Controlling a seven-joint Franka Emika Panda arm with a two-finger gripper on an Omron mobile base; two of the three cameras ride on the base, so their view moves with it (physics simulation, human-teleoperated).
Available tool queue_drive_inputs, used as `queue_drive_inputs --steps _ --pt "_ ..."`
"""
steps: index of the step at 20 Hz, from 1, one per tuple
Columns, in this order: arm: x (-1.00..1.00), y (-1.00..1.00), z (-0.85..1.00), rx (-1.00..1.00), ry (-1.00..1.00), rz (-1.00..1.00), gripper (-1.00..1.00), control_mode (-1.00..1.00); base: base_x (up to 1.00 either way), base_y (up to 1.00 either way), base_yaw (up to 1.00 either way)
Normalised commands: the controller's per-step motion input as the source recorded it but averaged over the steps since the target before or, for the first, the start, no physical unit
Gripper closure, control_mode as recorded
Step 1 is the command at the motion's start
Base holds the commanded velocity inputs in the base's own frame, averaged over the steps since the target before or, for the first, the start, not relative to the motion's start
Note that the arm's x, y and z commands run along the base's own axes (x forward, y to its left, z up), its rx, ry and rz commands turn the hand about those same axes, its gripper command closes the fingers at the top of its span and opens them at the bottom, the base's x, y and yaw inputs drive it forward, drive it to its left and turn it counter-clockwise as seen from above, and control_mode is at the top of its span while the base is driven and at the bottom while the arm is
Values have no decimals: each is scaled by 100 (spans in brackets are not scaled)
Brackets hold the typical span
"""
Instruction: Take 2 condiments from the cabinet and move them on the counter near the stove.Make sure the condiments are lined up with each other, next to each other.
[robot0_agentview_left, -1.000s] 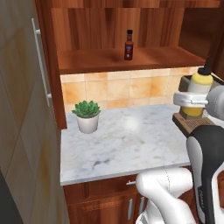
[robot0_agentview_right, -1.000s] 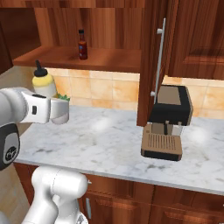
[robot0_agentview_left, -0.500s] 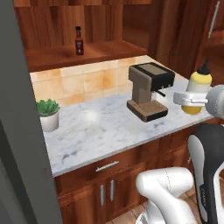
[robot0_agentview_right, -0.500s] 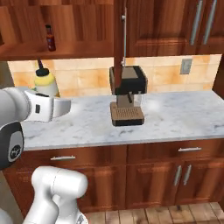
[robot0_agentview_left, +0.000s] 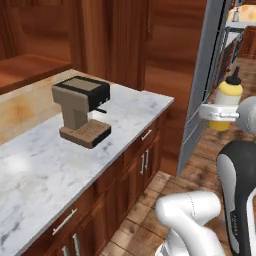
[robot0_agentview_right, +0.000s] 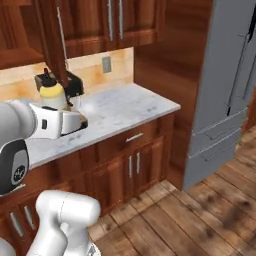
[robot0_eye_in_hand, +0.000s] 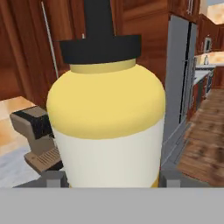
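A yellow squeeze bottle (robot0_eye_in_hand: 107, 118) with a dark pointed nozzle, one of the condiments, stands upright between my gripper's (robot0_eye_in_hand: 109, 179) fingers, which are shut on its lower body. In the left base view the bottle (robot0_agentview_left: 227, 95) and gripper (robot0_agentview_left: 220, 114) hang at the right, over the wooden floor and off the marbled counter (robot0_agentview_left: 45, 170). In the right base view the bottle (robot0_agentview_right: 52, 95) and gripper (robot0_agentview_right: 64, 121) are at the left, above the counter's (robot0_agentview_right: 120, 107) front edge. The cabinet's open door (robot0_agentview_right: 52, 40) hangs behind it, and its shelf (robot0_agentview_left: 27, 67) shows at far left. The stove is out of view.
A brown coffee machine (robot0_agentview_left: 80, 111) stands on the counter, partly behind the bottle in the right base view (robot0_agentview_right: 74, 85). A tall grey fridge (robot0_agentview_right: 225, 90) stands past the counter's end (robot0_agentview_left: 207, 75). Base cabinets with drawer fronts (robot0_agentview_right: 132, 160) run below, with wooden floor (robot0_agentview_right: 200, 210) beyond.
The whole picture has swung past the plant and the cabinet shelf to the counter's end and the fridge, so the base has moved. The yellow bottle stays in the gripper.
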Motion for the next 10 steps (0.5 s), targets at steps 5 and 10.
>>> queue_drive_inputs --steps 5,10 --pt "0 0 0 0 0 0 100 100 0 -16 -81" --pt "0 0 0 0 0 0 100 100 0 -2 -69"
